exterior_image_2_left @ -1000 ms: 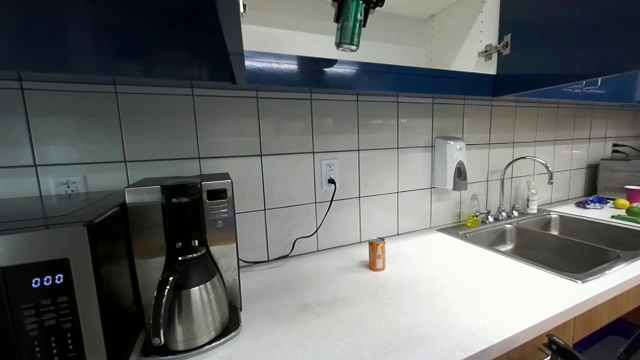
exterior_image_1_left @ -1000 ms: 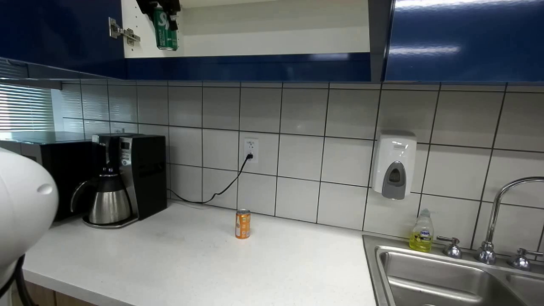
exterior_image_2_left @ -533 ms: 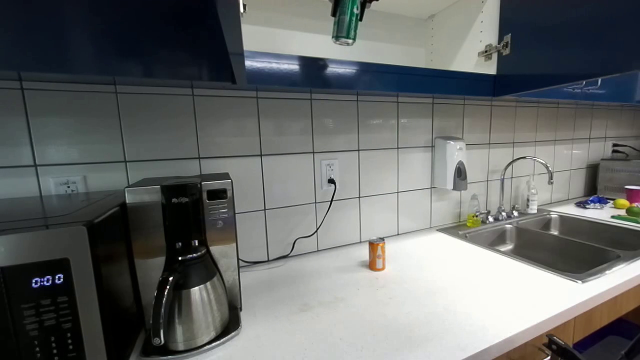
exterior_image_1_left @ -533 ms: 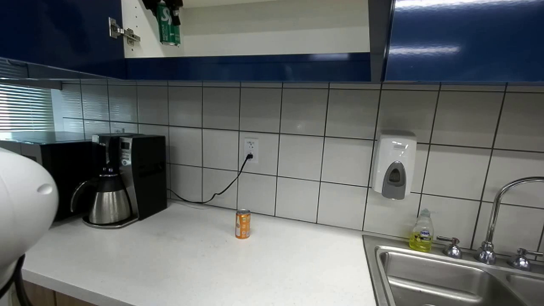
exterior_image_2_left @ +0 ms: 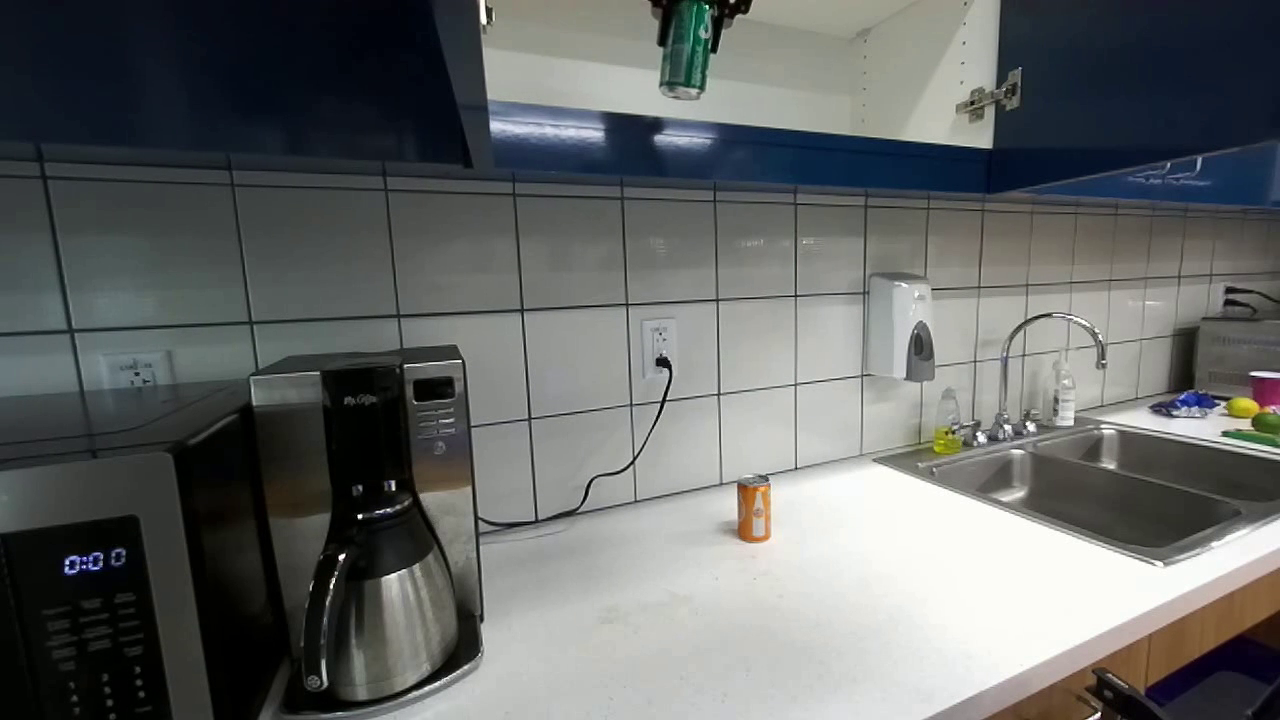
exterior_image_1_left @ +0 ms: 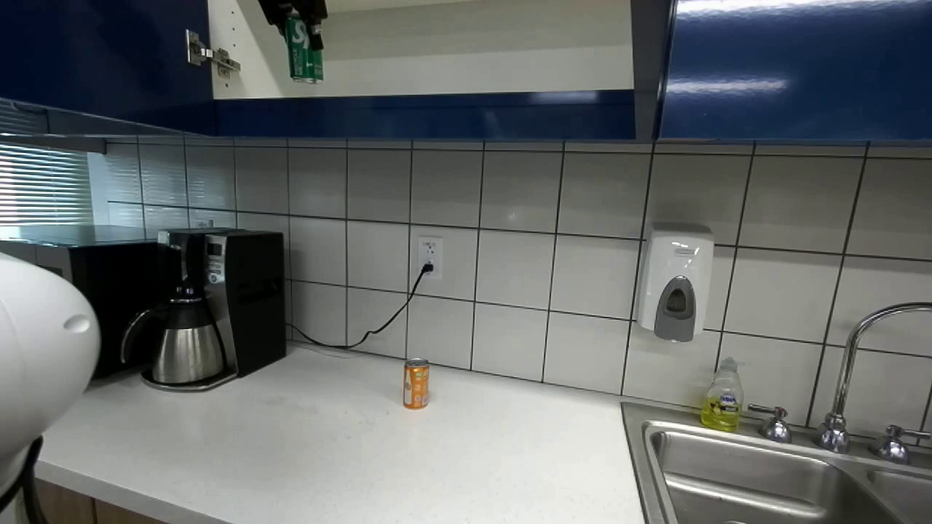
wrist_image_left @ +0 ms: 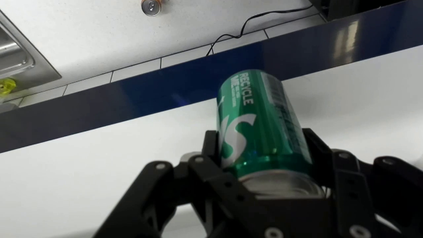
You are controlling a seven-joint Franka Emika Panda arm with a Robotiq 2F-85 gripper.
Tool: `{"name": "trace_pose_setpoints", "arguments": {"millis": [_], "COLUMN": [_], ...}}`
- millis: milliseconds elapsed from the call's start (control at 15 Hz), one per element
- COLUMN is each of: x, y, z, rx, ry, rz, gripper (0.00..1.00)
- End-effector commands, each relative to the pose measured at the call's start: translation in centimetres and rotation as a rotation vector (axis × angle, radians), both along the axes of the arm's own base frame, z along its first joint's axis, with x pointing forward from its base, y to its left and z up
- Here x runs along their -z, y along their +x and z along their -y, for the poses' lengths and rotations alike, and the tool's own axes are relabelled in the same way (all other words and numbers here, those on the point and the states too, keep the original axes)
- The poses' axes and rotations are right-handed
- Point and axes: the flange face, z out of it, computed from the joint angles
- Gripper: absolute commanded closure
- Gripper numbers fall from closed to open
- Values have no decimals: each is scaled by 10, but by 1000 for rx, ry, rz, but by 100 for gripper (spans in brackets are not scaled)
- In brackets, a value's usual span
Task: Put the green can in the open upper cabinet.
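Observation:
The green can (exterior_image_1_left: 302, 58) is upright or slightly tilted, held from above by my gripper (exterior_image_1_left: 300, 33) in the opening of the upper cabinet (exterior_image_1_left: 473, 73). In an exterior view the can (exterior_image_2_left: 686, 60) and gripper (exterior_image_2_left: 689, 36) show before the pale cabinet interior (exterior_image_2_left: 580, 60), its lower end above the blue bottom trim. In the wrist view the fingers (wrist_image_left: 259, 138) are shut on both sides of the can (wrist_image_left: 261, 115). Its far end overlaps the blue trim and the white cabinet floor (wrist_image_left: 115, 165). How deep it is inside I cannot tell.
The open blue door (exterior_image_1_left: 102, 65) with its hinge (exterior_image_1_left: 211, 55) is beside the can. The blue bottom trim (exterior_image_1_left: 437, 115) runs below. An orange can (exterior_image_1_left: 416, 384) stands on the counter (exterior_image_1_left: 473, 466). A coffee maker (exterior_image_2_left: 440, 480), microwave (exterior_image_2_left: 210, 560) and sink (exterior_image_2_left: 1120, 490) are lower.
The gripper and green can have shifted sideways along the cabinet opening, right in an exterior view and slightly left in an exterior view. They rose a little, then sank a little. The grip is unchanged.

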Motion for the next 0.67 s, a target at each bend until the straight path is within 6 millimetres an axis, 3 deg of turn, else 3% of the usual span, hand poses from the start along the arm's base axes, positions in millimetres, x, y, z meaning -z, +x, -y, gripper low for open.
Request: {"name": "trace_pose_setpoints", "arguments": {"millis": [0, 600], "x": [-8, 2], "y": [14, 40], "z": [0, 1], "rx": [44, 78], "ry": [2, 12], "rz": [-6, -53], "gripper": [61, 61]}}
